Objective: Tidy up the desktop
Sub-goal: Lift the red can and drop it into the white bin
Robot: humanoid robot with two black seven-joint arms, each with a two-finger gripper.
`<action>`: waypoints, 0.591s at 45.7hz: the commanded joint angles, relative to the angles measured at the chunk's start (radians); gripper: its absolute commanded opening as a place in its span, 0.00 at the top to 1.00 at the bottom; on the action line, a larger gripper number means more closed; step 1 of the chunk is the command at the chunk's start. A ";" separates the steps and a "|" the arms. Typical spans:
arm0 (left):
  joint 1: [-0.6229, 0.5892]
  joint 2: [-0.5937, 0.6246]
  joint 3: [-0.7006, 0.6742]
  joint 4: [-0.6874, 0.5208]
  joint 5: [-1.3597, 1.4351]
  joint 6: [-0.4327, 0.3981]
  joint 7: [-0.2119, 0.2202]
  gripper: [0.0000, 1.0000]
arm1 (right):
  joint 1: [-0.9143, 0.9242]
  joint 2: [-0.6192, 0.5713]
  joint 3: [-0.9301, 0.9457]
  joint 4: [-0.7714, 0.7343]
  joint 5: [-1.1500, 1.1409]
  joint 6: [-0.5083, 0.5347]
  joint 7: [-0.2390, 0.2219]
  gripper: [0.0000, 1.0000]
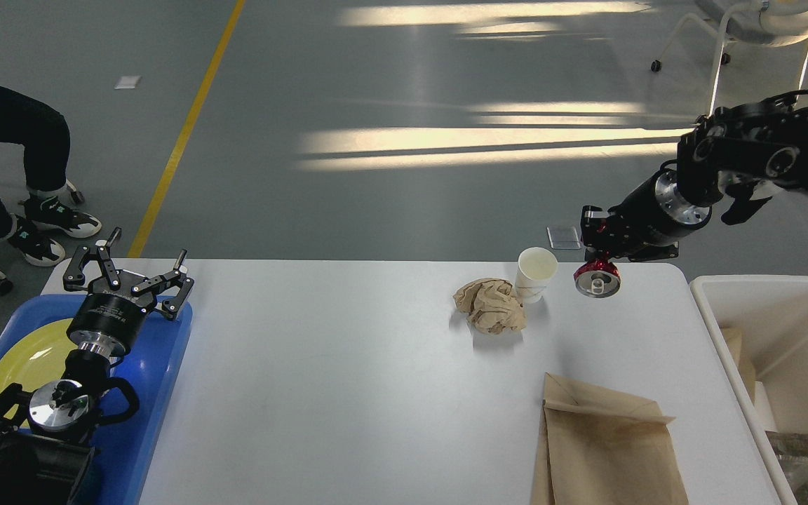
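The white desktop [348, 379] fills the lower view. My right gripper [597, 242] hangs above its far right part, shut on a crushed red can [597, 278] lifted off the surface. On the desktop lie a crumpled brown paper ball [489, 305], a white paper cup [536, 273] just behind it, and a flat brown paper bag [604, 445] at the front right. My left gripper [127, 270] stands open over the far edge of the blue tray [158, 393], holding nothing.
A yellow plate [29, 358] lies in the blue tray at the left. A white bin [783, 337] with some scraps stands off the desktop's right edge. A person's legs [18, 168] are at the far left, a chair [755, 42] at the far right.
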 commanded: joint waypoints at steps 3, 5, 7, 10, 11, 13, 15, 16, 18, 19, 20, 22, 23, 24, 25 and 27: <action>0.000 0.000 0.000 0.000 0.000 0.000 0.000 0.04 | 0.101 -0.091 0.078 0.002 0.000 0.096 0.000 1.00; 0.000 0.000 0.000 0.000 0.000 0.000 0.000 0.04 | 0.122 -0.111 0.096 0.002 0.000 0.114 0.000 1.00; 0.000 0.000 0.000 0.000 0.000 0.000 0.000 0.04 | 0.149 -0.126 0.115 0.002 0.000 0.131 0.000 1.00; 0.000 0.000 0.000 0.000 0.000 0.000 0.000 0.04 | 0.185 -0.146 0.132 0.002 0.000 0.151 0.000 1.00; 0.000 0.000 0.000 0.000 0.000 0.000 0.000 0.04 | 0.195 -0.149 0.136 0.002 0.000 0.156 0.000 1.00; 0.000 0.000 0.000 0.000 0.000 0.000 0.000 0.04 | 0.205 -0.151 0.144 0.002 0.002 0.157 0.000 1.00; 0.000 0.000 0.000 0.000 0.000 0.000 -0.001 0.04 | 0.205 -0.149 0.150 -0.001 0.002 0.157 0.000 1.00; 0.000 0.000 0.000 0.000 0.000 0.000 0.000 0.04 | 0.204 -0.149 0.153 -0.005 0.002 0.156 -0.002 1.00; 0.000 0.000 0.000 0.000 0.000 0.000 0.000 0.04 | 0.195 -0.148 0.161 -0.011 0.000 0.148 -0.002 1.00; 0.000 0.000 0.000 0.000 -0.002 0.000 0.000 0.04 | 0.192 -0.148 0.162 -0.012 -0.001 0.143 -0.002 1.00; 0.000 0.000 0.000 0.000 0.000 0.000 0.000 0.04 | 0.187 -0.148 0.162 -0.015 -0.001 0.142 -0.002 1.00; 0.000 0.000 0.000 0.000 0.000 0.001 0.000 0.04 | 0.172 -0.146 0.162 -0.026 -0.001 0.137 -0.002 1.00; 0.000 0.000 0.000 0.000 0.000 0.000 -0.001 0.04 | 0.163 -0.145 0.164 -0.034 -0.001 0.133 -0.002 1.00; 0.000 0.000 0.000 0.000 0.000 0.001 0.000 0.04 | 0.153 -0.143 0.164 -0.043 0.002 0.128 -0.002 1.00; 0.000 0.000 0.000 0.000 0.000 0.000 0.000 0.04 | 0.146 -0.143 0.165 -0.054 0.002 0.122 -0.002 1.00; 0.000 0.000 0.000 0.000 0.000 0.000 0.000 0.04 | 0.127 -0.143 0.171 -0.077 0.003 0.104 -0.002 1.00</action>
